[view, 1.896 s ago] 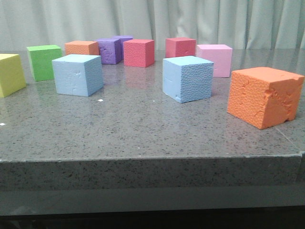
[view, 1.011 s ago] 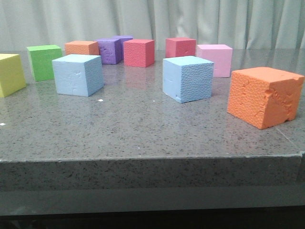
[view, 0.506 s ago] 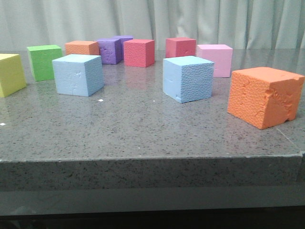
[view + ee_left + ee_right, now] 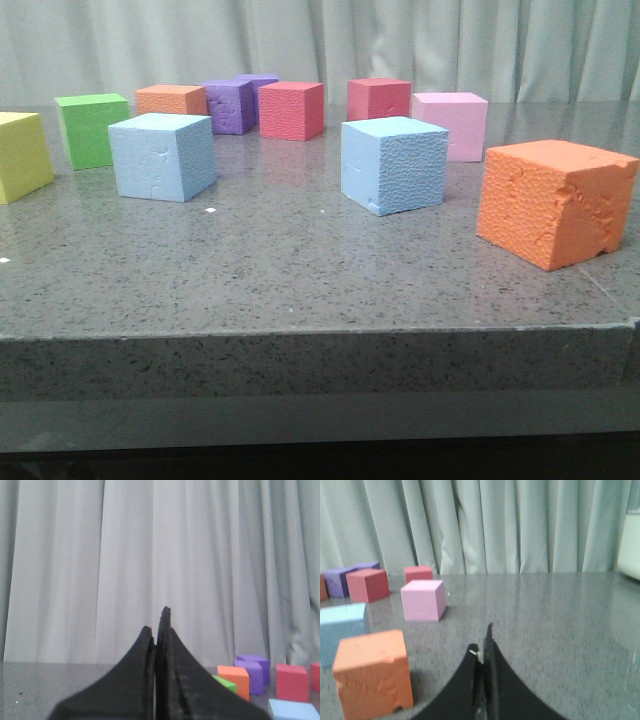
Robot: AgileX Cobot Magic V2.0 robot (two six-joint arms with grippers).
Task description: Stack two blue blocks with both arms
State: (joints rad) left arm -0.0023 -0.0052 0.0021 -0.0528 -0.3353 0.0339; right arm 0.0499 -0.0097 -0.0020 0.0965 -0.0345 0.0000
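Blue blocks (image 4: 164, 157) (image 4: 394, 165): both on desk (image 4: 300, 270), apart, unstacked | left claw (image 4: 158, 630) clenched, empty | right claw (image 4: 482, 647) clenched, empty, blocks ahead | progress: nothing grasped, all remains

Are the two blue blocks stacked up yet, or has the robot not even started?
Nothing is done yet. The smooth blue block and the pebbled blue block both sit apart on the table. Nothing is in hand: the left tool and right tool are shut and empty. Left to do: grab one blue block and set it on the other.
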